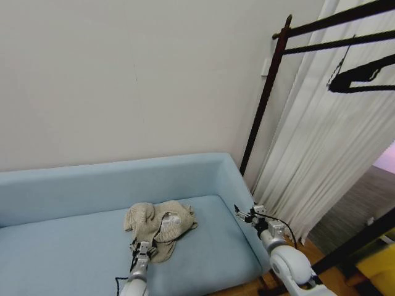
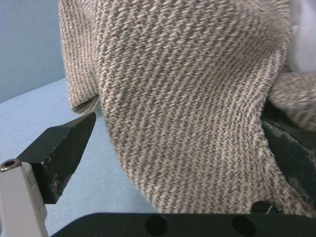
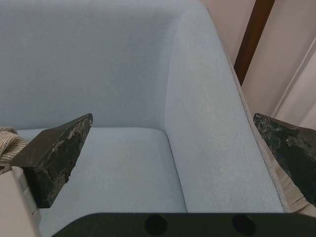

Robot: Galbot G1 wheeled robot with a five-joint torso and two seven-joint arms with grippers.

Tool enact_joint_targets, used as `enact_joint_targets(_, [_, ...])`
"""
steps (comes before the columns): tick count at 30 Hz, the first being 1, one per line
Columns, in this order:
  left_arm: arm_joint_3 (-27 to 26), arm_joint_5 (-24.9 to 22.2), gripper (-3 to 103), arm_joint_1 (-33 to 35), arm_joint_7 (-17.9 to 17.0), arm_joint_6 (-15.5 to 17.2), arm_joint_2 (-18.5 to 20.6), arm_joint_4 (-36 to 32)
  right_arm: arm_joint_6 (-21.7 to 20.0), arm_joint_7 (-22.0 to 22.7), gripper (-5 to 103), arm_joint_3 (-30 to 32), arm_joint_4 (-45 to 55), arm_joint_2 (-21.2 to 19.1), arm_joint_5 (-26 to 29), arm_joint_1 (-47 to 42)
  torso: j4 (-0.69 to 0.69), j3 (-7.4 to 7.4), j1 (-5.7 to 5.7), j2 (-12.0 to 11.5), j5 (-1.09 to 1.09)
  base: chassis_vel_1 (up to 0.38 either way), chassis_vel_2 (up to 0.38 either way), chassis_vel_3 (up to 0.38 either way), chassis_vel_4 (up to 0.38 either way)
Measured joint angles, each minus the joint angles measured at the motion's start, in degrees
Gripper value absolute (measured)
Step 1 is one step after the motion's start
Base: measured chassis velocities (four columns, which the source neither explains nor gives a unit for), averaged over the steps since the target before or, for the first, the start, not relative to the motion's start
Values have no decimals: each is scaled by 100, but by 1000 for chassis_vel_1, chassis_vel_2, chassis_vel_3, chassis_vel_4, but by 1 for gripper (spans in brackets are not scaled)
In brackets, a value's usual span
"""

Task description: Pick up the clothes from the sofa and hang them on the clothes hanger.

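Left claw (image 1: 143, 246), spread open: straddles near edge of the beige knit sweater (image 1: 162, 223) on the light-blue sofa (image 1: 74, 185), set to pinch. Right claw (image 1: 248, 211): released, parked above right armrest (image 1: 237, 185).

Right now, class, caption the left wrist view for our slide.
Left pincer open astride a beige knit garment on the pale blue sofa.

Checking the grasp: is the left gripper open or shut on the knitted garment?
Open. The left gripper has its fingers wide apart, the knitted garment between them. Right gripper hovers open by the armrest.
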Motion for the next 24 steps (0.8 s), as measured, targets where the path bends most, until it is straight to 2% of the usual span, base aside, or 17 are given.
enact_joint_targets(4, [-9,-13,100,13,144,-91,35,33,-5,-3,100,-20,2,1,-3,9,0,0,0,0,0,0,0,0,0])
enact_joint_targets(11, [138,-17,100,65,195,-133,-15,22,-7,-4,100,-26,23,7,-12,-6,0,0,0,0,0,0,0,0,0])
enact_joint_targets(13, [152,25,103,68,195,-134,-22,25,-7,-4,100,-17,29,4,-13,-11,0,0,0,0,0,0,0,0,0])
enact_joint_targets(16, [142,118,90,45,167,-125,-29,54,-7,-4,100,3,36,3,-16,-32,0,0,0,0,0,0,0,0,0])
enact_joint_targets(19, [132,146,85,35,145,-106,-21,54,-7,-2,100,11,38,5,-23,-48,0,0,0,0,0,0,0,0,0])
enact_joint_targets(22, [115,202,68,42,36,-60,-28,33,-7,10,100,13,43,20,-31,-54,0,0,0,0,0,0,0,0,0])
enact_joint_targets(23, [99,223,68,53,1,-54,-38,17,-7,14,100,13,44,23,-36,-55,0,0,0,0,0,0,0,0,0])
enact_joint_targets(24, [80,242,64,69,-28,-53,-45,0,-7,16,100,13,45,26,-40,-55,0,0,0,0,0,0,0,0,0])
